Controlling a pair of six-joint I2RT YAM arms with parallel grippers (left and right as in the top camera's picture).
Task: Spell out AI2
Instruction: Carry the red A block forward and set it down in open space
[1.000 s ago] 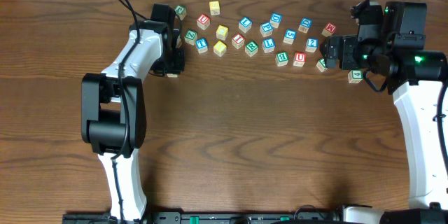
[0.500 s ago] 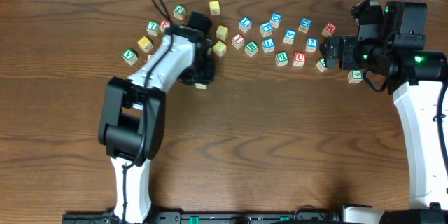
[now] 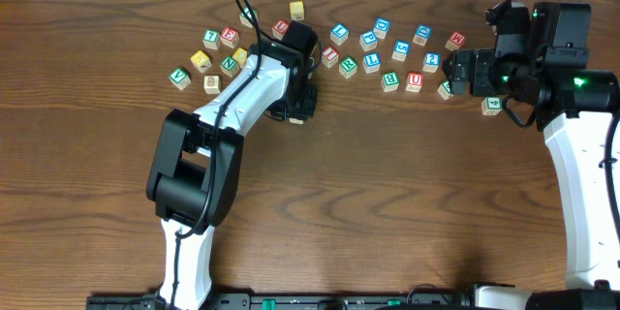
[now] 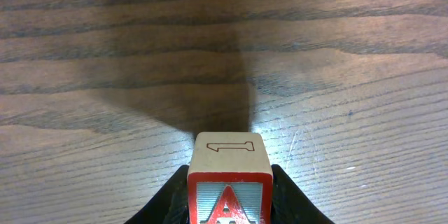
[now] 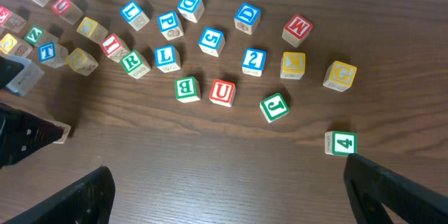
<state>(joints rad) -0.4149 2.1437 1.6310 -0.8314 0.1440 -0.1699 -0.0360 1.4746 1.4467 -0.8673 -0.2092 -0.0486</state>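
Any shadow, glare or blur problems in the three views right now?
Left wrist: A cube sharp; a broad dark shadow lies on the table beyond it, with a bright glare patch to its right. Right wrist: evenly lit, 2 cube legible. Overhead: even light, no glare, nothing visibly blurred.

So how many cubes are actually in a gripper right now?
1: the red A cube, pinched in the left gripper. The right gripper is open and empty.

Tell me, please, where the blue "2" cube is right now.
In the right wrist view, the blue "2" cube lies on the table's right half, just above and right of the red "U" cube, with a yellow cube immediately to its right.
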